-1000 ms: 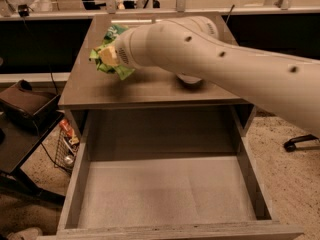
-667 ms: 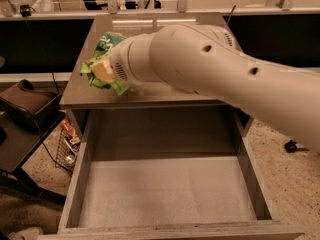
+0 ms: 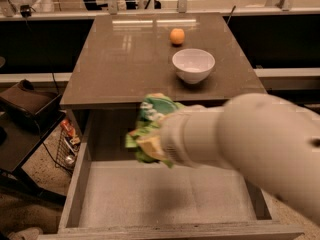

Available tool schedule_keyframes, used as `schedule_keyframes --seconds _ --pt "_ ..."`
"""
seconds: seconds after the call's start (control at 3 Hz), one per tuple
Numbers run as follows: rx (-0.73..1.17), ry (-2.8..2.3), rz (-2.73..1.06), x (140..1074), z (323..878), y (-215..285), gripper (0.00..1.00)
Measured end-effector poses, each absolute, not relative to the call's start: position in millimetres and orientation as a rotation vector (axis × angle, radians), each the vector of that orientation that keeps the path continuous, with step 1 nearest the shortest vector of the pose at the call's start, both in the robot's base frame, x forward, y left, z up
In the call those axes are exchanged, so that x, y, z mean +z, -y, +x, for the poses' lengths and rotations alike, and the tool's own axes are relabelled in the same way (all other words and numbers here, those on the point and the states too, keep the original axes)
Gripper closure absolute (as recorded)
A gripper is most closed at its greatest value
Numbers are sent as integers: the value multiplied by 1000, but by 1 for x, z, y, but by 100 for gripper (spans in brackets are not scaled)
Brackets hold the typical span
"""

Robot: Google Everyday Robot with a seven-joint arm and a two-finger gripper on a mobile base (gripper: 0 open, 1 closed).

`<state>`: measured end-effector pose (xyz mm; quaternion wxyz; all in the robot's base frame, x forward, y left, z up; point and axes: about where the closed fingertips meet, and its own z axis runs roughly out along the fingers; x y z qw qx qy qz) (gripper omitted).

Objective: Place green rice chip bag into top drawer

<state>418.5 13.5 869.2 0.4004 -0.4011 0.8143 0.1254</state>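
Over top drawer, pincer clutches bag.

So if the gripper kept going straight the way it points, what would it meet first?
The gripper, holding the green rice chip bag above the top drawer, points towards the picture's left. Beyond the bag, it would probably meet the drawer's left wall first, though depth is unclear.

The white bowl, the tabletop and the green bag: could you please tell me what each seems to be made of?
The white bowl looks like glazed ceramic, smooth and evenly glossy, though plastic is possible. The tabletop seems polished brown laminate or stone, mirroring the lights. The green rice chip bag looks like thin crinkled plastic film, gripped by the hand over the top drawer.
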Motion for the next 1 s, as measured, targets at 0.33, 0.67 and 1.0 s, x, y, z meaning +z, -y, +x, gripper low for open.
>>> schedule_keyframes --seconds 0.33,0.67,1.0 --pt "353 -2169 -914 853 413 52 100" --pt "362 -2172 -913 853 416 52 100" --pt "486 -2177 -966 826 445 27 100"
